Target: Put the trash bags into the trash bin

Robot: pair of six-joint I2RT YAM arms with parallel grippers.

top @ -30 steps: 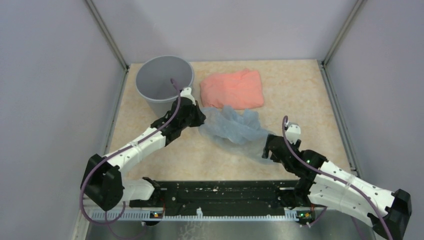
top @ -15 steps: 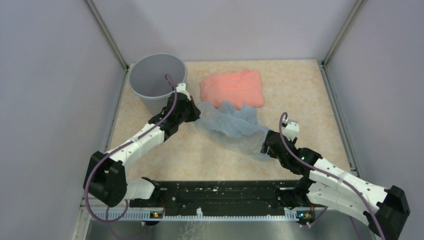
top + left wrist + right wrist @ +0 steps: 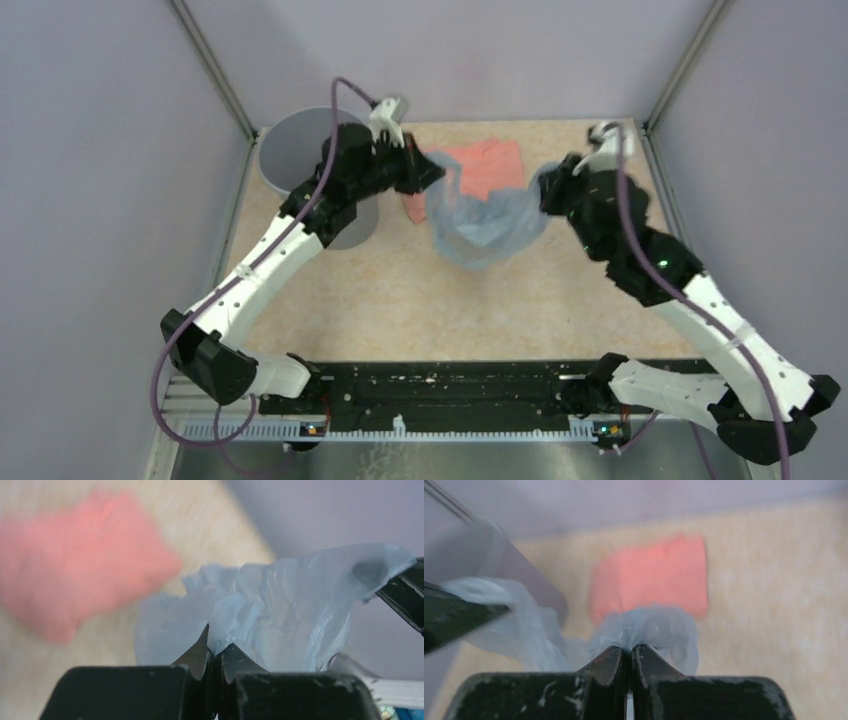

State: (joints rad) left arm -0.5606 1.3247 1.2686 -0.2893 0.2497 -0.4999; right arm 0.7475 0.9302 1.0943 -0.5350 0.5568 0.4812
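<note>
Both the left fingers [image 3: 196, 660] and the right fingers [image 3: 607, 664] pinch shut on the blue bag [image 3: 487, 218], slung between them at upper centre; best carry it level over the bin [image 3: 280, 150] at upper left before letting go.

1 camera looks down from high behind the table [image 3: 400, 290]; 2 wrist cameras sit close, both catching the trash bag [image 3: 280, 605] and pink cloth [image 3: 75, 575].

Top view: bright, even, diffuse light; sharp except the motion-blurred grippers and bag; faint soft shadows on table [image 3: 400, 300]. Left wrist view: trash bag [image 3: 280, 610] sharp, pink cloth [image 3: 75, 560] blur-smeared. Right wrist view: background soft, no glare.
</note>
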